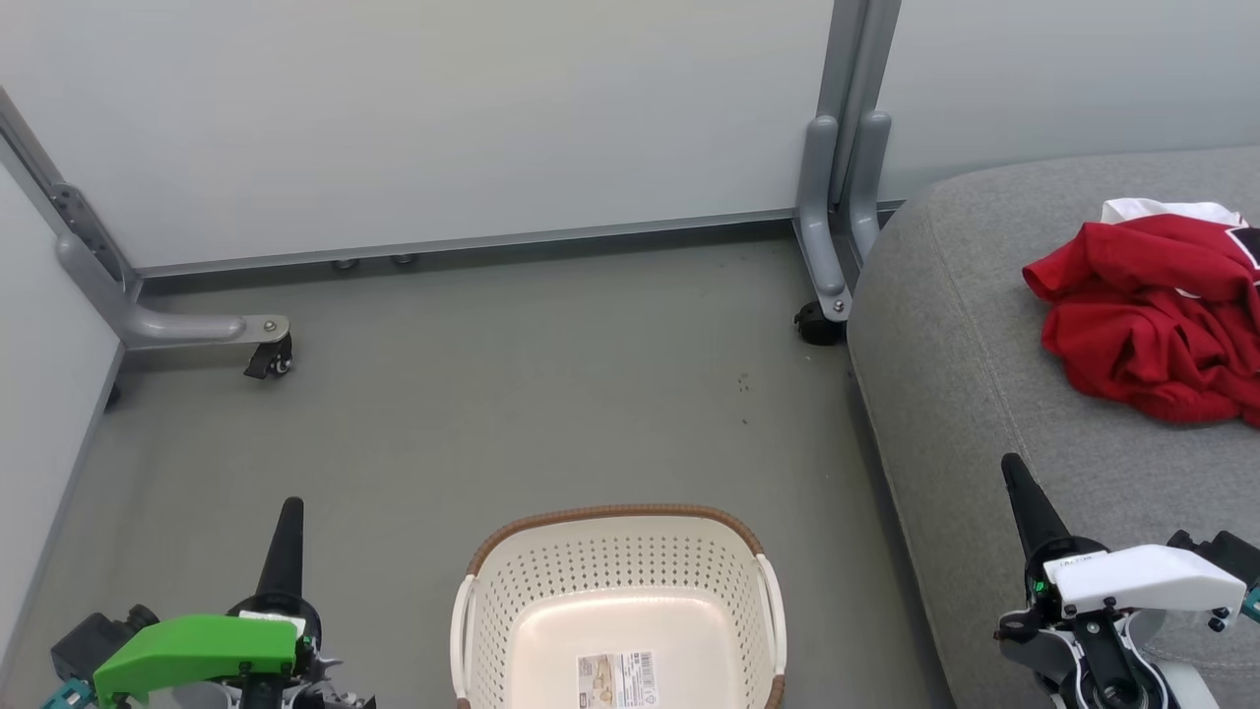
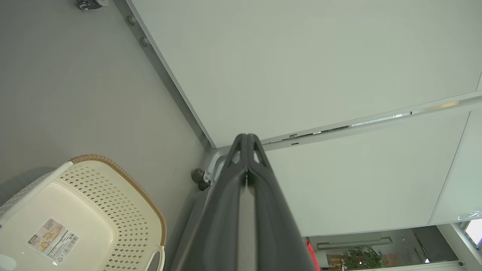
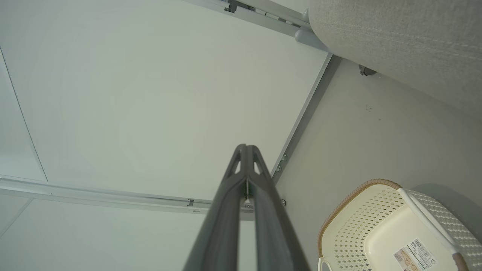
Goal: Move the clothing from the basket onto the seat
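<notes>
The red clothing with white trim lies bunched on the light grey seat at the right. The cream perforated basket with a brown rim stands on the floor at the bottom centre and holds nothing; its label sticker shows on the bottom. The same basket sits at the lower left of the left wrist view, and the basket at the lower right of the right wrist view. My left gripper is shut and bare, left of the basket. My right gripper is shut and bare over the seat's front edge.
Pale partition panels on grey legs with castors close off the back and left. A castor stands by the seat's corner. Grey floor lies open between the panels and the basket.
</notes>
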{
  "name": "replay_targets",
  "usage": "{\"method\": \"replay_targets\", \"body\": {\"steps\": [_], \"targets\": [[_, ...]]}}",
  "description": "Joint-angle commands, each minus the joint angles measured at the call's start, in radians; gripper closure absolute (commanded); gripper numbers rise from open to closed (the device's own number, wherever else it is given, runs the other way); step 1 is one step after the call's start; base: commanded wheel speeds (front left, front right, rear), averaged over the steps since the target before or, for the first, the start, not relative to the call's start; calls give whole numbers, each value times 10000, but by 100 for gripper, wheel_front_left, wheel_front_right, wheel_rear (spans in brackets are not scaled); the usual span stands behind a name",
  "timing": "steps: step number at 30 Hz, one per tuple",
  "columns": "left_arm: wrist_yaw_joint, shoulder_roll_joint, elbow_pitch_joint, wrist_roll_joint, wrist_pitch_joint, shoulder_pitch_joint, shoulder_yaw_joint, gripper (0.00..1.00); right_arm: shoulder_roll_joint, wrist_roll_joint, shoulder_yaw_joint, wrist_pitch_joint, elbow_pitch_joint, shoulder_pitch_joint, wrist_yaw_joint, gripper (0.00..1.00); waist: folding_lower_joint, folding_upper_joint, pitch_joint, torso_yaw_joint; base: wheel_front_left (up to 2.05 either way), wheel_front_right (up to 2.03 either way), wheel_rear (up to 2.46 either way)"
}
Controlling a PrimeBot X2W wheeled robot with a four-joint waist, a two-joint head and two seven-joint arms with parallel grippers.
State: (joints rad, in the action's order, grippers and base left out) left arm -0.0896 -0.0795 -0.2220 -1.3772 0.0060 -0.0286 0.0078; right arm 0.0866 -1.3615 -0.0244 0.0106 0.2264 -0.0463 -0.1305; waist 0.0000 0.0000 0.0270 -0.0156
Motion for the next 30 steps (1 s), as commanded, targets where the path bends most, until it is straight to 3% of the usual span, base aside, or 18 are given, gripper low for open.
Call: {"method": "replay_targets", "body": {"steps": [1,30], "targets": [[-87,-75,33,-258,56,-251,100,100,14,-248,-70,79,-10,-218,-5,100,0,0,-13,7,0,0,0],[-391,-14,-199,-2358,679,-776,614,100,-110,-2423,-519,706,152,-611,-4,100,0,0,-250,130,0,0,0]]}}
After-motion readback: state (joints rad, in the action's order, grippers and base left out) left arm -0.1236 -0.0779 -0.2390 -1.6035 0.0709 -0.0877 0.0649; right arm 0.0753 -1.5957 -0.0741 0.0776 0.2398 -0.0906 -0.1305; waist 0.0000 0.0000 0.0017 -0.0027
